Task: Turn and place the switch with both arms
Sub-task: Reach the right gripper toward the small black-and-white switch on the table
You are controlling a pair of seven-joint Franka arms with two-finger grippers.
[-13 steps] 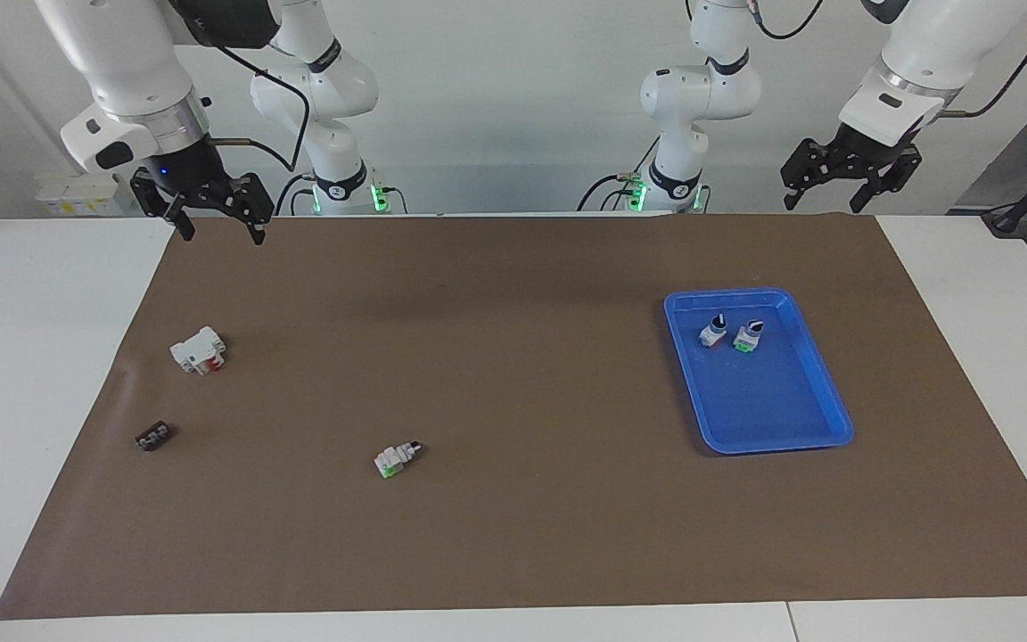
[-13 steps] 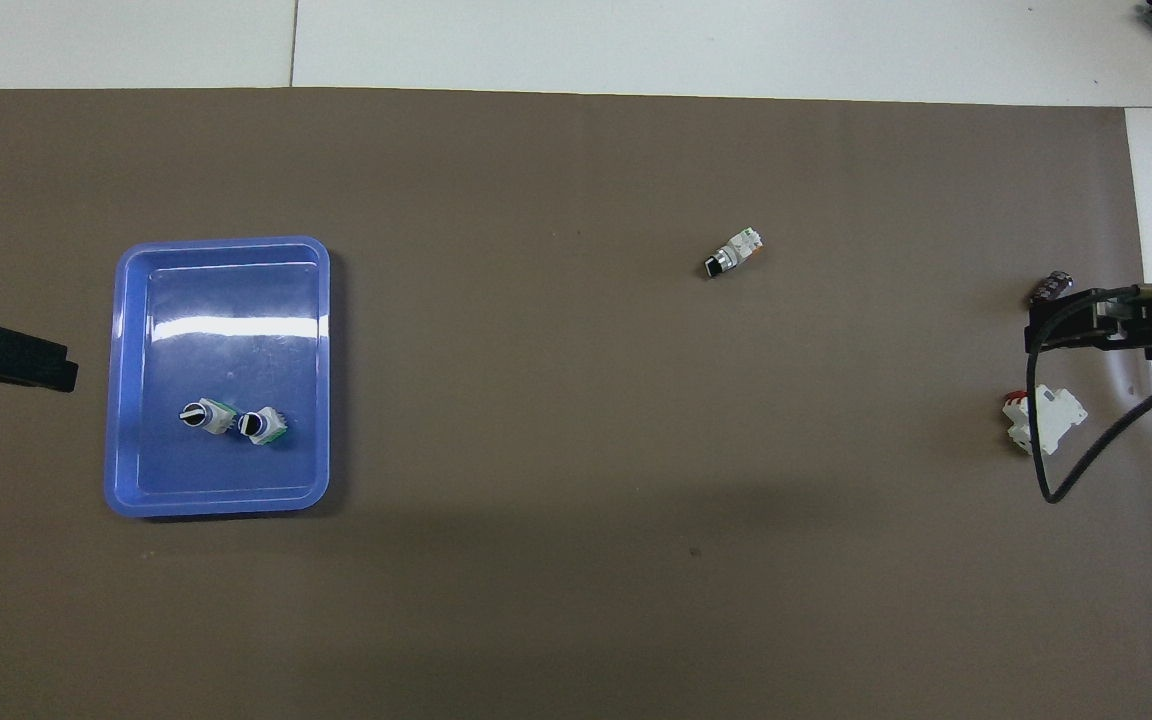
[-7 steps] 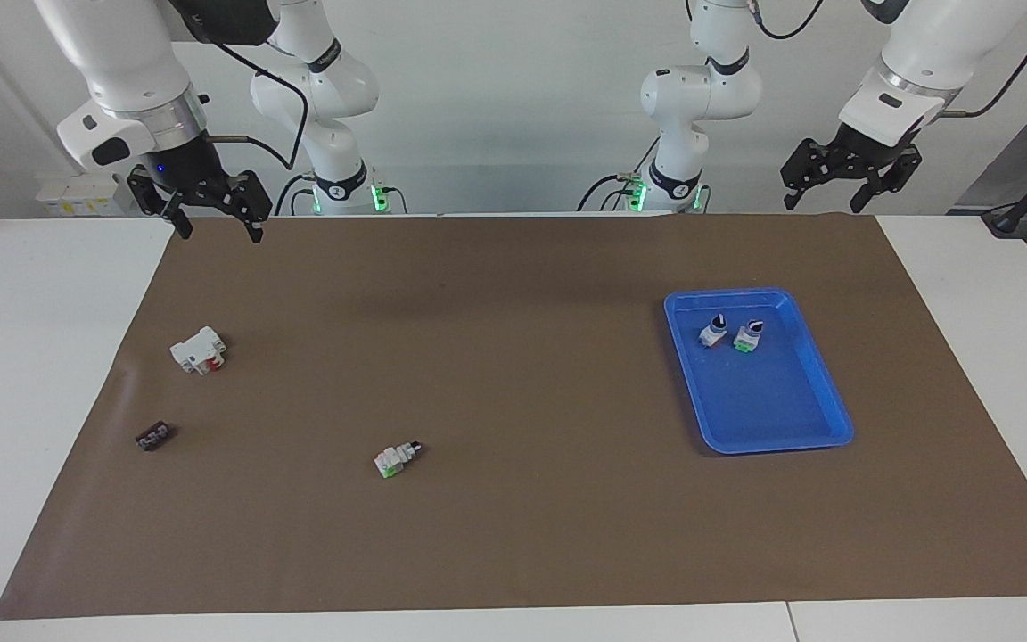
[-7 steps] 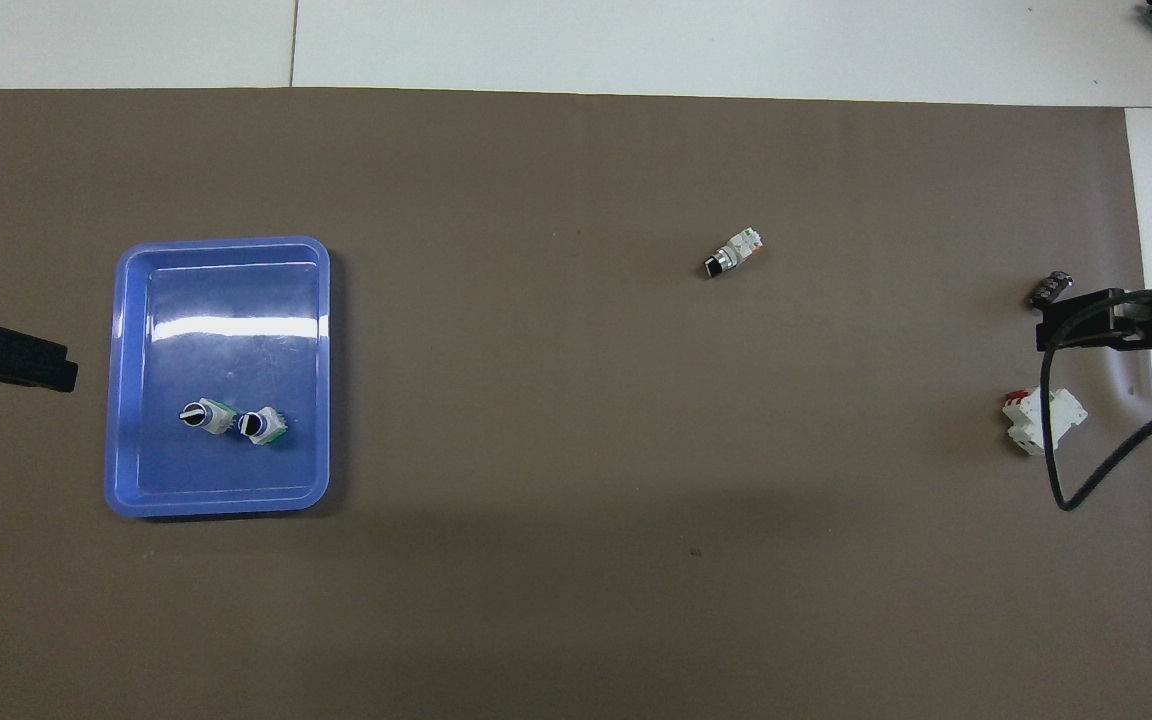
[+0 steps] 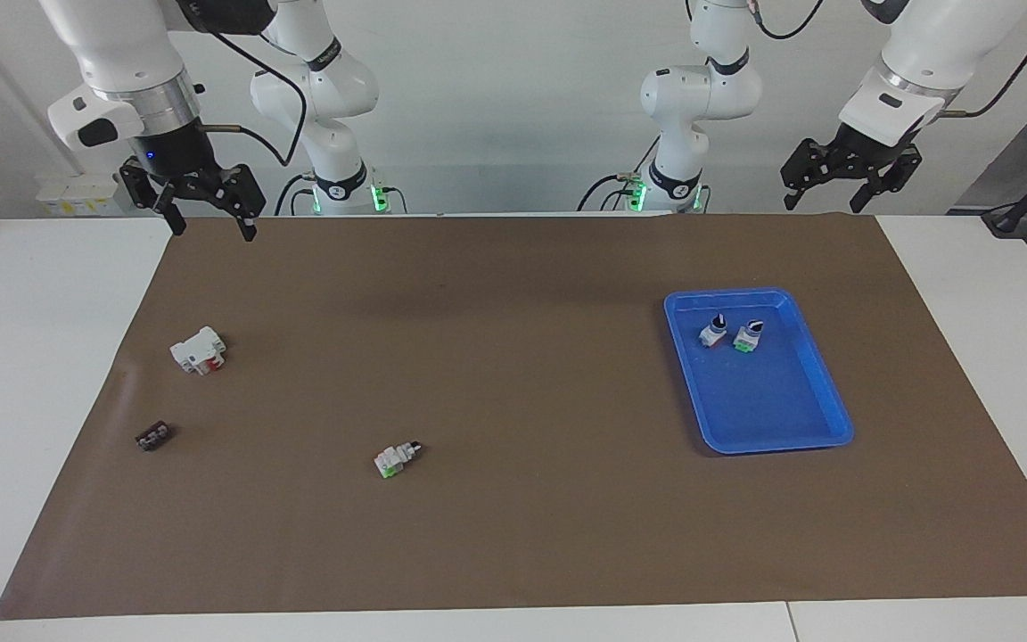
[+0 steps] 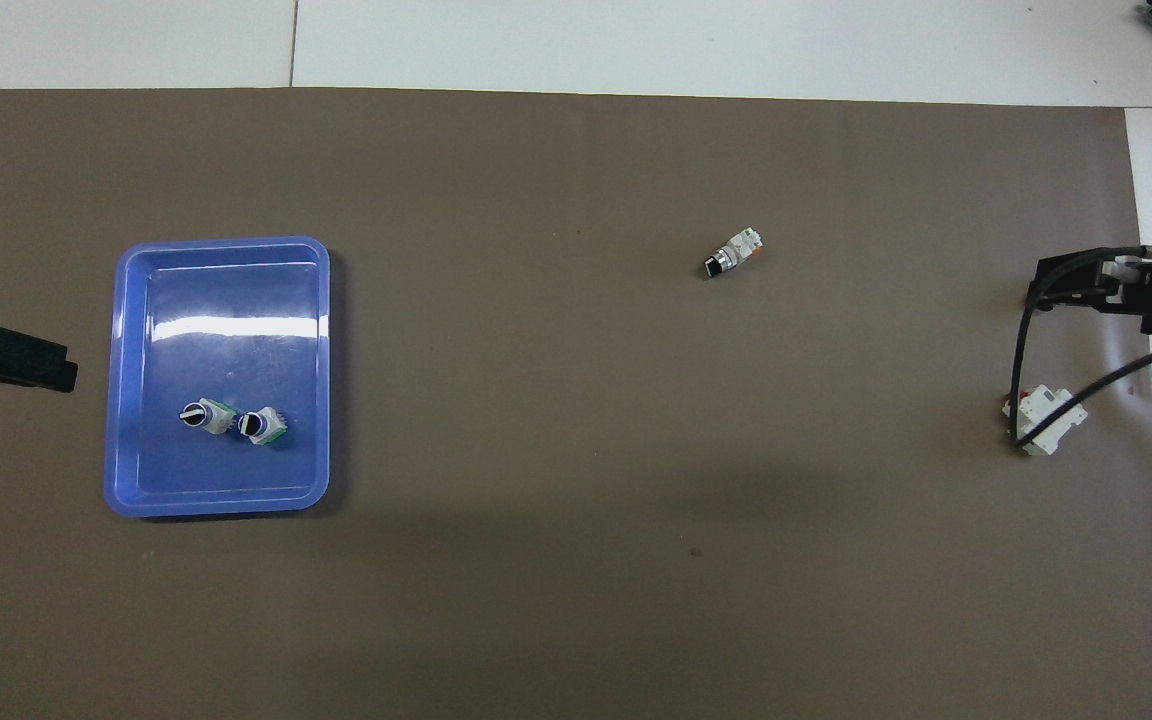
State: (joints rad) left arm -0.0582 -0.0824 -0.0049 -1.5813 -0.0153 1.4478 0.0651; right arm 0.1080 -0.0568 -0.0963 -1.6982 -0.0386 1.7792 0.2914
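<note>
One switch [image 5: 398, 459] [image 6: 733, 252] lies on its side on the brown mat [image 5: 522, 374], away from the robots and apart from both grippers. Two more switches [image 5: 712, 332] [image 5: 748, 336] stand in the blue tray [image 5: 776, 446] [image 6: 221, 243], toward the left arm's end. My right gripper [image 5: 210, 230] [image 6: 1076, 283] hangs open and empty, high over the mat's edge at the right arm's end. The left gripper [image 5: 823, 203] [image 6: 6, 357] waits open and empty, raised beside the tray's end of the mat.
A white block with a red part [image 5: 199, 349] [image 6: 1044, 420] sits near the right arm's end, with the gripper's cable crossing it in the overhead view. A small flat black component [image 5: 152, 437] lies farther from the robots than that block. White table [image 5: 50, 357] borders the mat.
My right gripper has drifted a little toward its own end of the table; in the overhead view it now covers the small black component. The left arm has not moved.
</note>
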